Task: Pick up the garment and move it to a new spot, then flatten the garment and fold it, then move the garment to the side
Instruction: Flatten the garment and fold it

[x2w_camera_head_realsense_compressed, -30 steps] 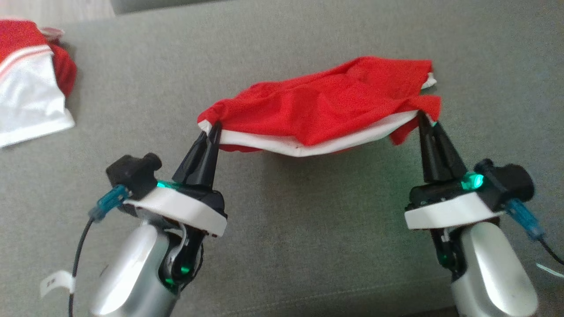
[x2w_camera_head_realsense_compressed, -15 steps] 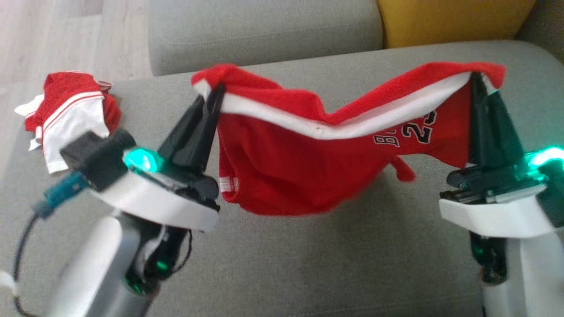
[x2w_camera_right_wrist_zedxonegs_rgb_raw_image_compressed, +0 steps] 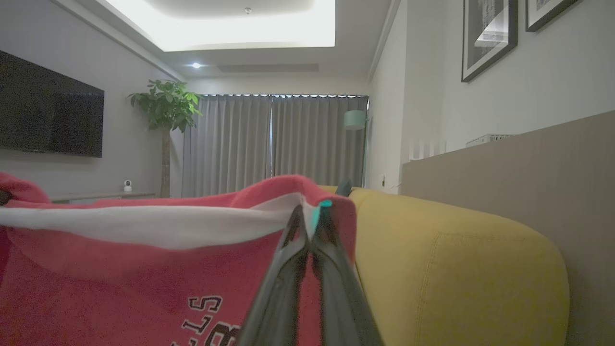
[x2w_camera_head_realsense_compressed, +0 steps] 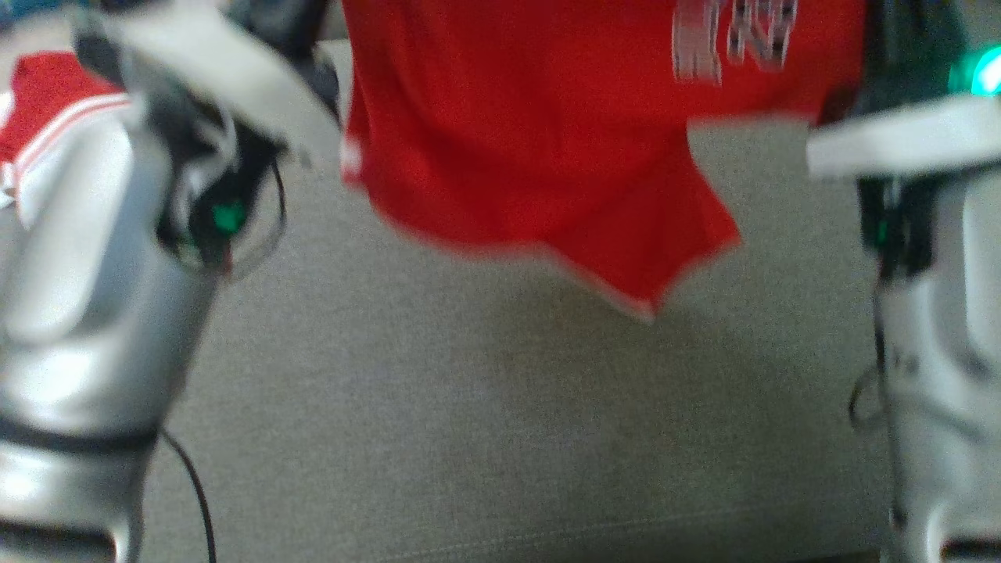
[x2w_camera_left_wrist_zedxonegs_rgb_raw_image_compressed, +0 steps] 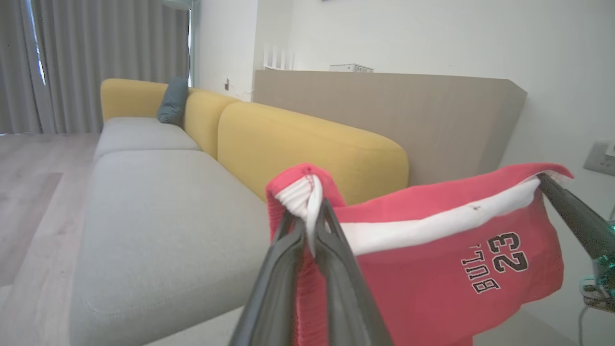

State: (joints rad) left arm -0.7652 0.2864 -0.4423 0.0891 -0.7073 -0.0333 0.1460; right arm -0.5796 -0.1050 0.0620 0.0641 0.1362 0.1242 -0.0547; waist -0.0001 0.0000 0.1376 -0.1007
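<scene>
Left pincer (x2w_camera_left_wrist_zedxonegs_rgb_raw_image_compressed: 310,221) and right pincer (x2w_camera_right_wrist_zedxonegs_rgb_raw_image_compressed: 311,218) clamp the red shorts (x2w_camera_head_realsense_compressed: 532,156) aloft over the sofa seat (x2w_camera_head_realsense_compressed: 469,430); we should hold the white-striped side edge level and taut while carrying.

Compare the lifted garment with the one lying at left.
The lifted garment hangs spread above the sofa seat; the left garment lies on it. The lifted garment carries lettering; the left garment shows white stripes. Both are red with white.
</scene>
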